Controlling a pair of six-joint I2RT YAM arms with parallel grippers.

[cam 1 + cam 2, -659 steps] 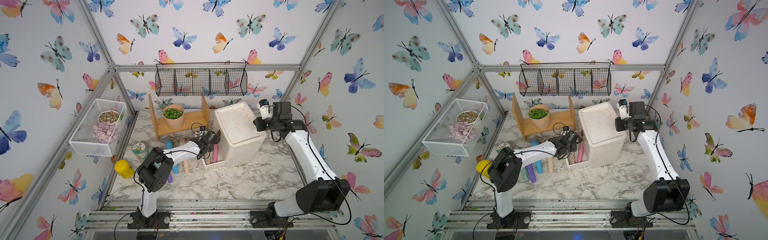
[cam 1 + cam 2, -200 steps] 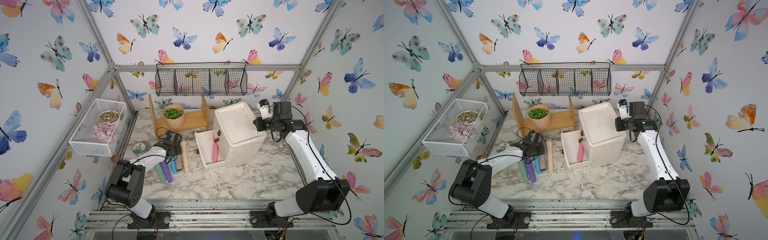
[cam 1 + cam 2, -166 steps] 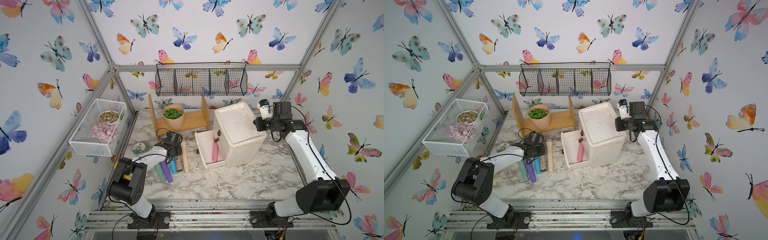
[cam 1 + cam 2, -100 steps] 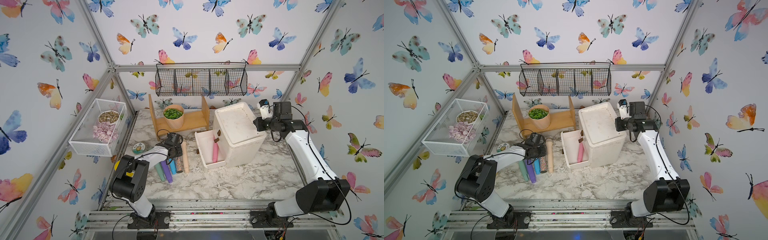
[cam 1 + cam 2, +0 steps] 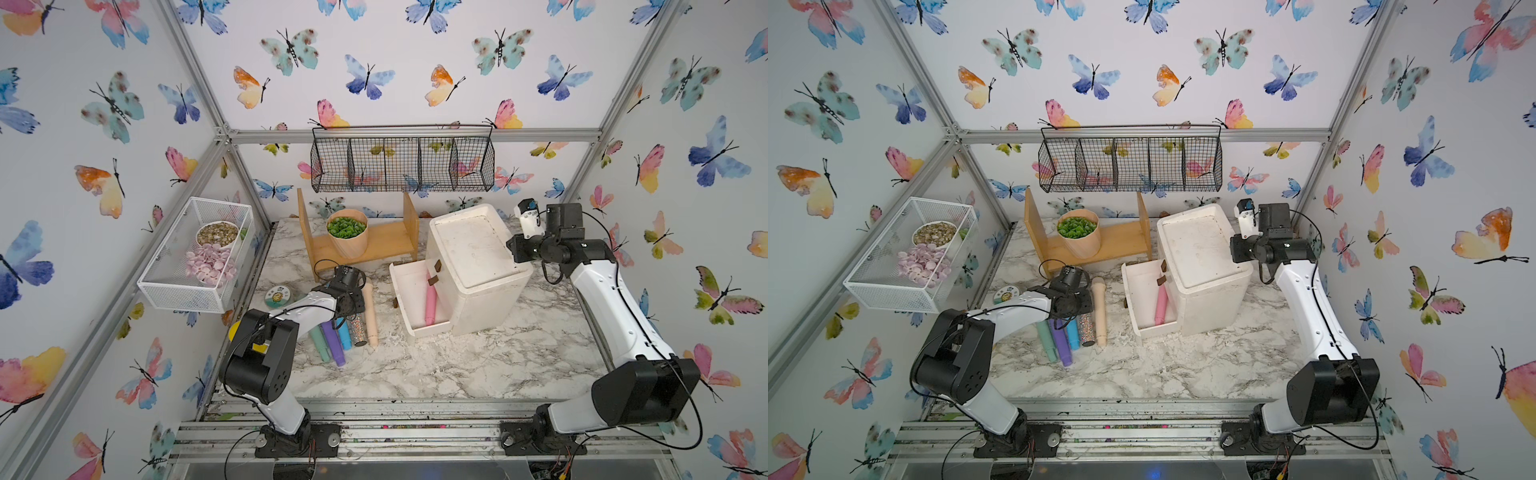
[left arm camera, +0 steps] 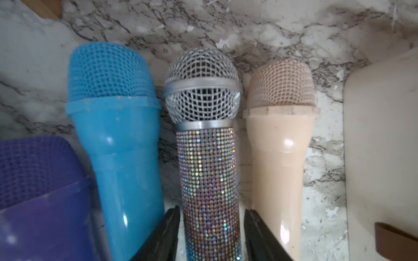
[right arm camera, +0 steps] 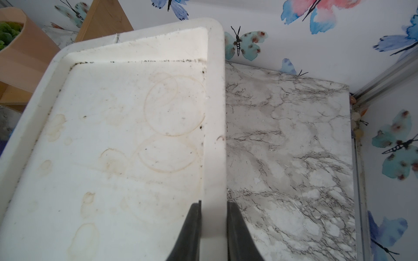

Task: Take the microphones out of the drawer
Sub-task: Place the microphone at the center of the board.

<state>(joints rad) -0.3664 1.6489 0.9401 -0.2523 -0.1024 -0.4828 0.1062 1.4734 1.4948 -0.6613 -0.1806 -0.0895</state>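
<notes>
Overall layout: a grey-veined white marble tabletop (image 5: 457, 365) carries a white box-shaped drawer cabinet (image 5: 473, 253). Its shallow white drawer (image 5: 405, 286) is pulled open toward the left arm's side.
Microphone row: five microphones lie flat, side by side on the marble. They are beside the drawer and outside it, heads toward the back wall, as seen in both top views.
Row order: sage-green plastic microphone (image 5: 320, 345), purple plastic microphone (image 6: 38, 176), blue plastic microphone (image 6: 117, 126), rhinestone-covered microphone with a silver mesh head (image 6: 209, 171), then beige plastic microphone (image 6: 280, 140), nearest the drawer.
Rhinestone-covered microphone: out of the drawer and resting on the tabletop between the blue and beige ones, just beside each. Its lower handle shows in a top view (image 5: 1087, 330).
Left gripper (image 6: 211, 211): the black fingers stand apart, one on either side of the sparkling handle. The left wrist view shows a thin gap at each side, so nothing is clamped.
Pink plastic microphone (image 5: 430, 299): lies inside the open drawer, along the side nearest the cabinet.
Right gripper (image 7: 213, 204): the fingers stand on either side of the raised rim of the cabinet's top, on the edge facing the right arm.
Cabinet top: the recessed white surface bears faint brown ring stains in the right wrist view.
</notes>
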